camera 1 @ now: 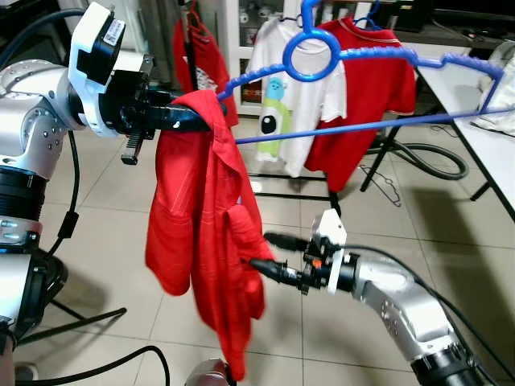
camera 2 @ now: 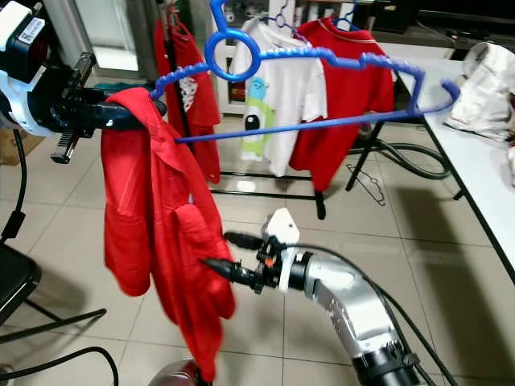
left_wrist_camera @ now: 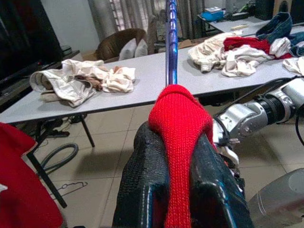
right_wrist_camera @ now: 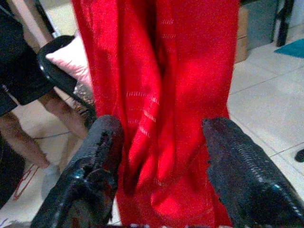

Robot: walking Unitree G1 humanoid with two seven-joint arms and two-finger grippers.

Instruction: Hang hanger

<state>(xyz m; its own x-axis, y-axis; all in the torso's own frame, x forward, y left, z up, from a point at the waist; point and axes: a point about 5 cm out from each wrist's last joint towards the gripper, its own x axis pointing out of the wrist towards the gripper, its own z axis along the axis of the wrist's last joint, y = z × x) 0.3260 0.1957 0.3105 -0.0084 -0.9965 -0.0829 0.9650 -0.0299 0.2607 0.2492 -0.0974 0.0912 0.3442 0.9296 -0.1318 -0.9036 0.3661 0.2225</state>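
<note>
Left pincer (camera 1: 173,115) at 10 o'clock, clamped on blue hanger (camera 1: 354,58) and red shirt (camera 1: 205,233). Right pincer (camera 1: 265,256) spread wide, fabric between fingers. We judge shirt may slide off hanger's end.

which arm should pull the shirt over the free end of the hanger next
Right. The right gripper is open at the hanging red shirt, free to grab it. The left gripper is shut on the shirt and blue hanger, holding them up.
</note>
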